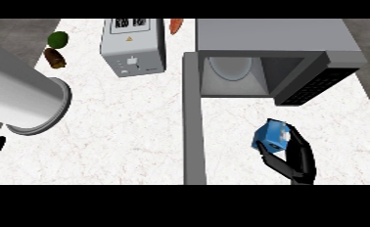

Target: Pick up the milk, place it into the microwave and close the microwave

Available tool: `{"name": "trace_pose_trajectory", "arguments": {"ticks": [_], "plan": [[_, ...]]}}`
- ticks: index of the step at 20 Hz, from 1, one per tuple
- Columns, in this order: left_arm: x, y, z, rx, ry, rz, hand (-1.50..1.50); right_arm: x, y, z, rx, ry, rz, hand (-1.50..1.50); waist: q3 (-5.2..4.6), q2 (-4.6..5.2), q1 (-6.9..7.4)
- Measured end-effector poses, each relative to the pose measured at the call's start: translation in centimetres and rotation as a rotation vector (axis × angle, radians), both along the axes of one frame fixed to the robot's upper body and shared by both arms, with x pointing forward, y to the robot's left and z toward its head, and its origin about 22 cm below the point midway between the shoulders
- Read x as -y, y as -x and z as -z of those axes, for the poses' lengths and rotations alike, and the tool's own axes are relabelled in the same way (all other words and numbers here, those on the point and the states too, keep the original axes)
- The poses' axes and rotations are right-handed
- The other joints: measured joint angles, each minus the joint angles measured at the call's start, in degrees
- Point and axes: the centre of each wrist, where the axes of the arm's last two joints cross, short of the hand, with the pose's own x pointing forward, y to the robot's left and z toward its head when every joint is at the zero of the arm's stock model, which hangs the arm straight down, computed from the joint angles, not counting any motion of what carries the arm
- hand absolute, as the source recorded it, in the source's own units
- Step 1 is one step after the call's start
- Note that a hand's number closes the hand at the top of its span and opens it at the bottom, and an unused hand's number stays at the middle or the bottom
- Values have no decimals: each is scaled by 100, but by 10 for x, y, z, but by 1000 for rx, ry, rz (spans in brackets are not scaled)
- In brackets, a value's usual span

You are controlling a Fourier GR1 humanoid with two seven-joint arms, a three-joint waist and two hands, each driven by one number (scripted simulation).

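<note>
Blue milk (271,137) sits clasped in my right hand (295,157), low at the frame's right, fingers curled round it. Above it the microwave (278,50) stands with its door (192,118) swung open toward the bottom edge. A tall grey cylinder fills the left edge; my left hand is barely visible, so I cannot tell its state. A toaster (132,47) stands upper left of centre.

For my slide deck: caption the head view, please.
Right hand holds the blue milk carton in front of the open microwave.
</note>
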Motion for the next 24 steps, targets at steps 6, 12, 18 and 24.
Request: {"name": "trace_pose_trajectory", "arguments": {"ticks": [6, 12, 18, 24], "plan": [[1, -2, 7, -7, 12, 4, -150, -14, -13, -9, 78, 73, 154, 150, -4, -4, -14], [-1, 0, 5, -4, 12, 12, -150, -27, -16, -29, 140, 55, 122, 150, -5, -8, -18], [-5, 0, 6, -1, 20, 23, -150, 13, -24, -45, 166, 46, 9, 150, -3, -4, -15], [-12, 6, 4, -5, 23, 14, -150, 14, -24, -67, 181, -1, -93, 150, -4, -7, -20]]}}
